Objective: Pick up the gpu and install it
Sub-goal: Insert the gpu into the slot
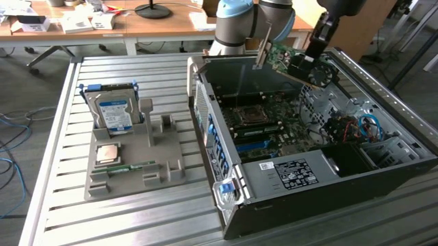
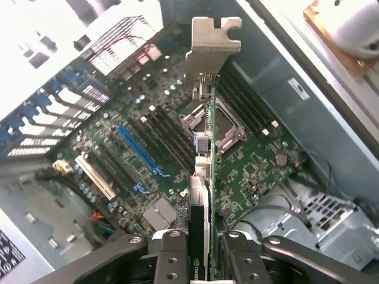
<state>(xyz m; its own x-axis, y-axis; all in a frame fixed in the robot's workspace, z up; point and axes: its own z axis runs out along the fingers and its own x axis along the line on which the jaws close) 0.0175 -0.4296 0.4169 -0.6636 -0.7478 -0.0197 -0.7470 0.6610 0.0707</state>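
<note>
The gpu is a green circuit card with a black fan and a silver bracket at one end. It hangs tilted in the air over the back of the open computer case. My gripper is shut on it from above. In the wrist view the gpu is seen edge-on between my fingers, with its bracket pointing away. Below it lies the motherboard with a long blue slot off to one side of the card.
A grey holder on the slatted table, at the exterior view's left, carries a silver hard drive, a processor and a green memory stick. Cables and drive cages fill the case's right end. Desks stand behind.
</note>
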